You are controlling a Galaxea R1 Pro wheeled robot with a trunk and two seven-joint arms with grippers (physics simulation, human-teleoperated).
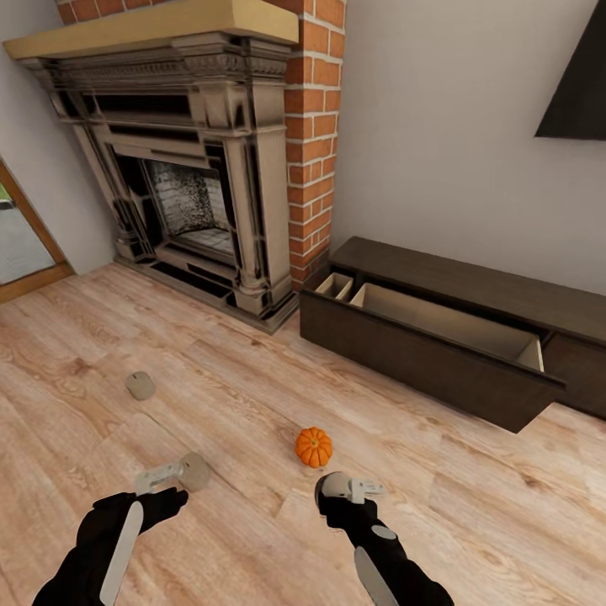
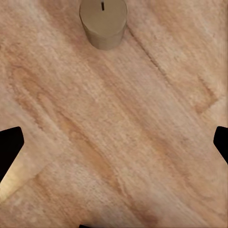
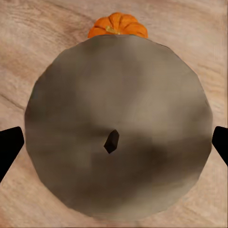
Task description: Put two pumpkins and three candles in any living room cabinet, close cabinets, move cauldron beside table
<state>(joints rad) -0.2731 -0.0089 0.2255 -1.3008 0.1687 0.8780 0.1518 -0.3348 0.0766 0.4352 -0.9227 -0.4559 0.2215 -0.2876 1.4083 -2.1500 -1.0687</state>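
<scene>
Head view: the cabinet (image 1: 438,337) stands against the wall right of the brick fireplace (image 1: 194,168), with 1 wide drawer (image 1: 446,324) pulled out and its pale lining bare, likely left open to receive the items. 1 pumpkin (image 1: 314,447) sits on the wood floor (image 1: 471,497) between the robot and the drawer front. 3 candles show: 1 loose on the floor (image 1: 140,385) toward the fireplace side, 1 (image 1: 194,471) just beyond the left gripper (image 1: 158,478), and 1 (image 1: 331,486) at the right gripper (image 1: 358,488). Both arms reach low over the floor, so this looks like a pick-up stage, with nothing stored yet.

Left wrist view: the candle (image 2: 103,21) stands upright on the floorboards ahead of the fingers, wick up, apart from them. The dark fingertips sit at the 2 frame sides, spread wide with bare floor between. That gripper is probably lining up for an approach.

Right wrist view: the candle's (image 3: 118,130) top face with a dark wick sits very close to the camera, between the 2 fingertips (image 3: 9,149). Contact is hidden behind the candle's edge, so whether it is gripped cannot be told. The pumpkin (image 3: 118,26) peeks out just past it, so the next carry should avoid knocking it.
</scene>
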